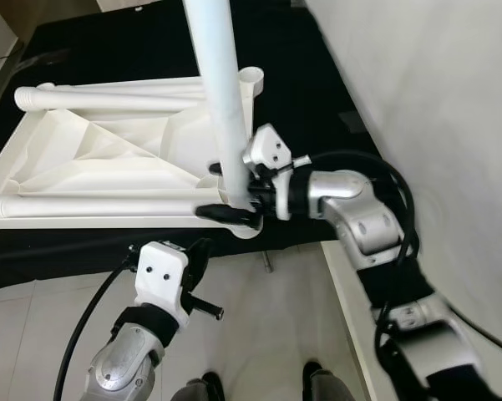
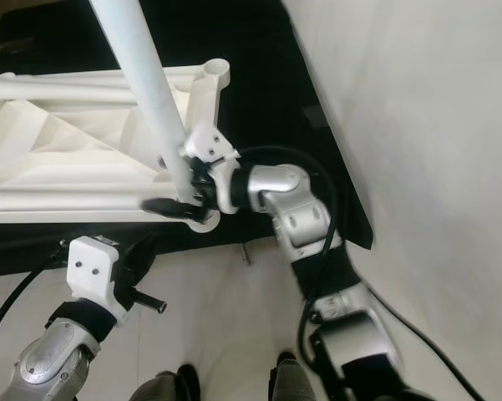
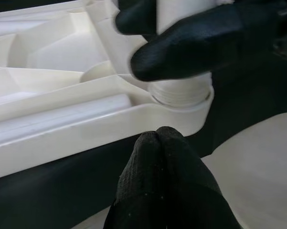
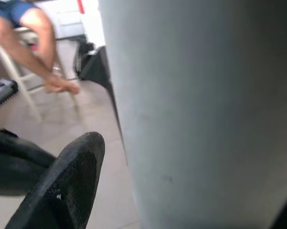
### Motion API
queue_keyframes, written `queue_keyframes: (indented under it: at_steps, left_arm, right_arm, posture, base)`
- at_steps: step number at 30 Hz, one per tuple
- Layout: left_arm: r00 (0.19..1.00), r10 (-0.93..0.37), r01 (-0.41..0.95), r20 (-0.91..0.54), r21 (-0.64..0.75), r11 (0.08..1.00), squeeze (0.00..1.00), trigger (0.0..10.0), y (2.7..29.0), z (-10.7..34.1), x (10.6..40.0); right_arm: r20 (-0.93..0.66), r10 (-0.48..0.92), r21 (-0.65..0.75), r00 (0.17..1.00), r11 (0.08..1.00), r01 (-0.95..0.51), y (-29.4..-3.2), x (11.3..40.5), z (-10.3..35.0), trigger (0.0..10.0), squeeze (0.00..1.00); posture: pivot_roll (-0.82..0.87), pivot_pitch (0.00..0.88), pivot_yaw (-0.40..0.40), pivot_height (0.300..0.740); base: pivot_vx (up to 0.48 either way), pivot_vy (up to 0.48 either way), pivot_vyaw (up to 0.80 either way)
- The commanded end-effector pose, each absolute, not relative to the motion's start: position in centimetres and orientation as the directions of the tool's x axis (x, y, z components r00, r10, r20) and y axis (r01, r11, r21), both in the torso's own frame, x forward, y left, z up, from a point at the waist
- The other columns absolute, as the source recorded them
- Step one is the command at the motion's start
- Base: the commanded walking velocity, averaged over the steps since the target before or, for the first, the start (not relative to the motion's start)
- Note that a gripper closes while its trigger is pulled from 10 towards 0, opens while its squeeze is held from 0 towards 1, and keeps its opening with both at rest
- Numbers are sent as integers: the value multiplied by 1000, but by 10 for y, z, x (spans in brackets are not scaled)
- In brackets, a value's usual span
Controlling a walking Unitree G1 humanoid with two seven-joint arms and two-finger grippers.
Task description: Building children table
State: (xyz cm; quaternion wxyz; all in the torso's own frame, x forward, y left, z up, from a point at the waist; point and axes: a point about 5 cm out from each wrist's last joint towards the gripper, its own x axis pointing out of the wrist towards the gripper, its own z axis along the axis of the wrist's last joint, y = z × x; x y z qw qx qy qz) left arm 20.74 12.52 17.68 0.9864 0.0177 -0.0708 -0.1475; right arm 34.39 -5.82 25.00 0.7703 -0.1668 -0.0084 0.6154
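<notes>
Open around the base of a smooth white tubular table leg (image 1: 221, 100), the right gripper (image 1: 238, 200) has it between its matte black fingers (image 1: 230, 214). That leg stands upright in the round corner socket (image 3: 181, 93) of the upturned white plastic tabletop (image 1: 92, 167), whose underside shows moulded ribs and two more tubular legs (image 1: 109, 100) lying flat along it. Its slab rests on a black mat (image 1: 317, 92) over pale glossy floor tiles (image 1: 259, 326). Lower down, just beside the tabletop's near edge, the left gripper (image 3: 157, 138) hangs free with its textured fingertips pressed together.
</notes>
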Motion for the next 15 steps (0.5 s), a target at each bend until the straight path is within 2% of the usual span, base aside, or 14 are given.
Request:
queue_keyframes:
  at_steps: [1, 8, 9, 11, 12, 15]
  left_arm:
    - [952, -285, 281, 109, 50, 959, 0, 10000, 127, 171, 206]
    - [952, -287, 283, 107, 50, 958, 0, 10000, 127, 171, 206]
    - [952, -286, 282, 107, 50, 958, 0, 10000, 127, 171, 206]
    - [952, -286, 282, 107, 50, 958, 0, 10000, 127, 171, 206]
    - [953, -284, 280, 109, 48, 959, 0, 10000, 127, 171, 205]
    - [953, -284, 280, 109, 48, 959, 0, 10000, 127, 171, 205]
  right_arm:
    - [-185, 967, -292, 175, 116, -949, -47, 342, 259, 10000, 0]
    - [-254, 961, -277, 107, 34, -960, -49, 343, 256, 10000, 0]
    - [-263, 960, -259, 93, 23, -966, -50, 343, 254, 2824, 0]
    - [-268, 960, -248, 76, 8, -969, -51, 344, 254, 2824, 0]
    - [-278, 959, -233, 46, -21, -972, -54, 347, 252, 0, 0]
    - [-278, 959, -233, 46, -21, -972, -54, 347, 252, 0, 0]
  posture:
    - [21, 274, 111, 740]
    - [20, 275, 111, 740]
    - [20, 275, 111, 740]
    - [20, 275, 111, 740]
    - [18, 281, 109, 740]
    - [18, 281, 109, 740]
  base:
    - [0, 0, 0]
    - [0, 0, 0]
    - [0, 0, 0]
    - [0, 0, 0]
    - [0, 0, 0]
    - [0, 0, 0]
